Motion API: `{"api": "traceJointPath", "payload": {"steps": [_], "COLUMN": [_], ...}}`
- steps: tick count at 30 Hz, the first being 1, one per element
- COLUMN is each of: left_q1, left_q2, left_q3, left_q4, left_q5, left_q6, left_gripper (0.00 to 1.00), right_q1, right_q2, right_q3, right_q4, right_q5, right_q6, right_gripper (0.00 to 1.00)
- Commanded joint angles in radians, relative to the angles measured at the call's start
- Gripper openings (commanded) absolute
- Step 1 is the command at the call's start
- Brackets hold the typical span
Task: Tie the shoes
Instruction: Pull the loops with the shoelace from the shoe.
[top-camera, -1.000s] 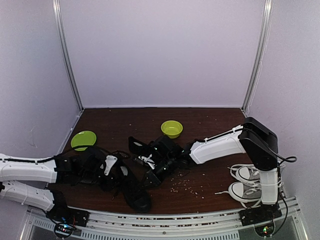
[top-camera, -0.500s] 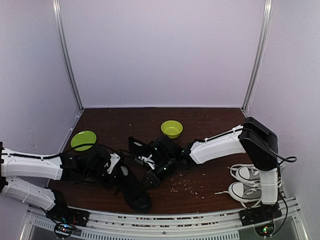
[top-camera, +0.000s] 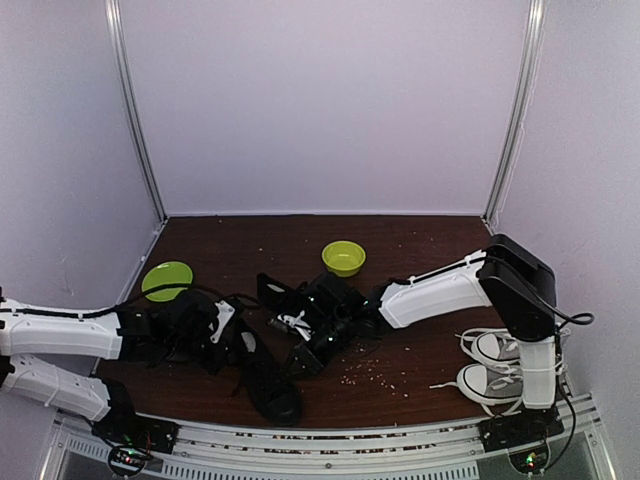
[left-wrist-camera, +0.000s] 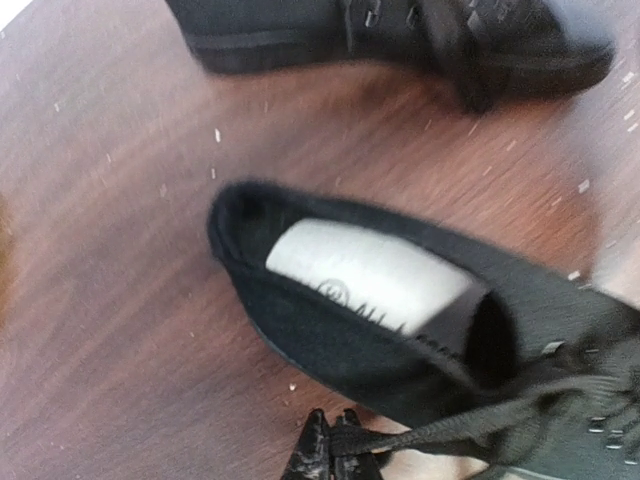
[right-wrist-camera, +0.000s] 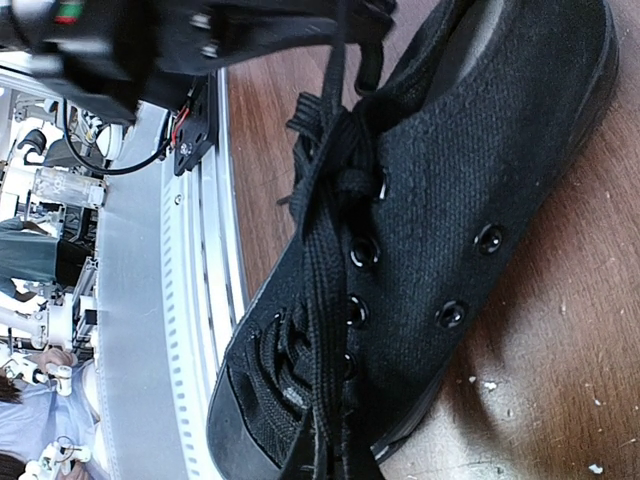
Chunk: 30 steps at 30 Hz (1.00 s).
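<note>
Two black shoes lie on the brown table. The near shoe (top-camera: 268, 385) (left-wrist-camera: 400, 330) (right-wrist-camera: 460, 190) points its toe at the front rail, and its white insole shows. The other black shoe (top-camera: 285, 300) (left-wrist-camera: 400, 30) lies behind it, partly hidden under the right arm. My left gripper (top-camera: 226, 335) (left-wrist-camera: 335, 452) is shut on a black lace (left-wrist-camera: 450, 425) that runs from its tips to the near shoe's eyelets. My right gripper (top-camera: 318, 338) (right-wrist-camera: 345, 470) is shut on another black lace (right-wrist-camera: 325, 300) stretched along that shoe's tongue.
A green bowl (top-camera: 343, 257) stands at the back centre and a green plate (top-camera: 167, 279) at the left. Grey-and-white sneakers (top-camera: 495, 365) sit by the right arm's base. Crumbs (top-camera: 375, 375) are scattered on the table. A metal rail (top-camera: 330, 445) edges the front.
My left arm has moved right, then back a little, and its gripper has closed on the lace. The right arm has held still.
</note>
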<state>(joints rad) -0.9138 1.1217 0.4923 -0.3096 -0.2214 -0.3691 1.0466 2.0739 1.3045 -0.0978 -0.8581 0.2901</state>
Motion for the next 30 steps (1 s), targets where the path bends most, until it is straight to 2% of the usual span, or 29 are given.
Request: {"api": "traceJointPath", "payload": {"steps": [1, 5, 13, 14, 17, 21, 26, 30], "left_q1": [0.015, 0.027, 0.029, 0.028, 0.029, 0.028, 0.026, 0.017], "left_q2": [0.076, 0.106, 0.067, 0.058, 0.029, -0.026, -0.107, -0.191], "left_q3": [0.016, 0.022, 0.019, 0.024, 0.048, 0.064, 0.039, 0.011], "left_q4": [0.042, 0.046, 0.054, 0.047, 0.0, -0.072, -0.157, -0.213], "left_q5": [-0.041, -0.042, 0.002, 0.001, 0.003, 0.012, 0.078, 0.121], "left_q6": [-0.009, -0.007, 0.02, 0.022, 0.019, -0.011, -0.082, -0.115], "left_gripper": [0.0, 0.0, 0.0, 0.02, 0.2, 0.4, 0.52, 0.57], "right_q1": [0.009, 0.01, 0.009, 0.008, 0.0, -0.031, -0.061, -0.066], "right_q2": [-0.018, -0.017, -0.007, -0.01, -0.026, -0.079, -0.121, -0.12], "right_q3": [0.002, -0.003, 0.045, 0.057, 0.084, 0.08, 0.083, 0.084], "right_q4": [-0.035, -0.042, -0.066, -0.082, -0.118, -0.139, -0.188, -0.211], "right_q5": [0.021, 0.024, 0.039, 0.045, 0.057, 0.067, 0.12, 0.153], "right_q6": [-0.02, -0.025, -0.039, -0.048, -0.074, -0.09, -0.124, -0.127], "right_gripper": [0.0, 0.0, 0.0, 0.05, 0.19, 0.28, 0.4, 0.41]}}
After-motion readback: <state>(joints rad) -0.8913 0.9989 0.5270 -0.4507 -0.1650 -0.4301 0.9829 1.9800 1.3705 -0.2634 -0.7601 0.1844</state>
